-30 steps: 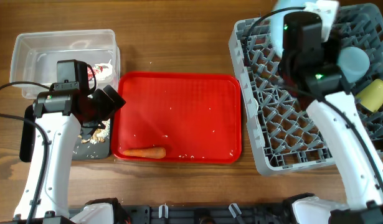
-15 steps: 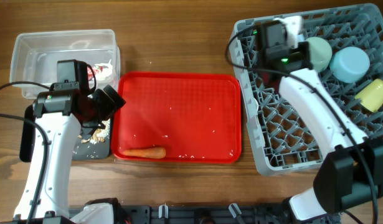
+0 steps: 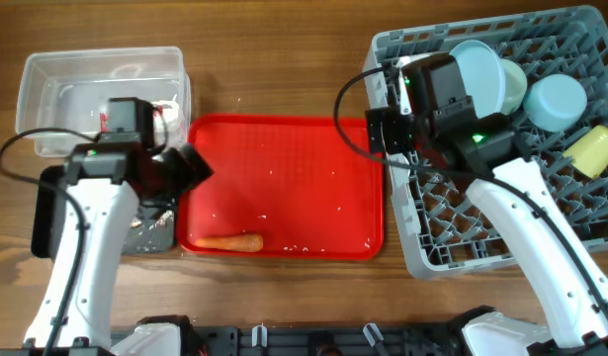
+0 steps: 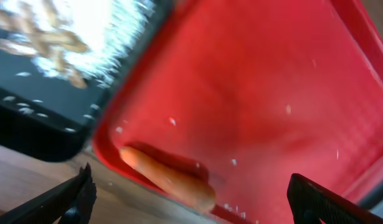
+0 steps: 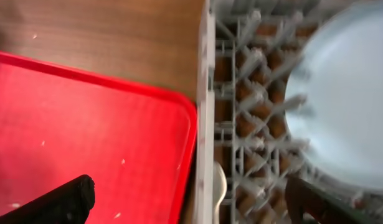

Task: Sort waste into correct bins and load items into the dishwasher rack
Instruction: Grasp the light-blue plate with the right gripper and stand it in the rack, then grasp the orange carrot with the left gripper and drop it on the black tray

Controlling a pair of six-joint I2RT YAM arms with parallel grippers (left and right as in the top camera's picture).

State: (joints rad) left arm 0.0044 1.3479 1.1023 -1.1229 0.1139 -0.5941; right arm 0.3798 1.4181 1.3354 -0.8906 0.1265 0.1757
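Observation:
The small orange carrot [image 3: 229, 241] [image 4: 169, 177] lies near the front edge of the red tray [image 3: 284, 178]. My left gripper [image 3: 188, 166] [image 4: 191, 205] hangs open above the tray's left edge, and the carrot shows between its spread fingers. My right gripper [image 3: 379, 129] [image 5: 191, 205] is open and empty over the dishwasher rack's [image 3: 481, 237] left rim. In the rack are the light blue plate [image 3: 478, 74] [image 5: 347, 112], pale green bowl [image 3: 518, 81], light blue bowl [image 3: 561, 99], yellow cup [image 3: 592, 148] and white spoon [image 5: 220, 186].
The clear tub [image 3: 76, 84] at the back left holds the red-and-white wrapper [image 3: 165, 111]. The black tray [image 3: 157, 237] [image 4: 29, 118], left of the red tray, holds rice-like scraps [image 4: 48, 37]. A few crumbs dot the red tray.
My right gripper has opened, left the plate in the rack's back row, and swung left and forward to the rack's left rim. The left gripper has shifted slightly right.

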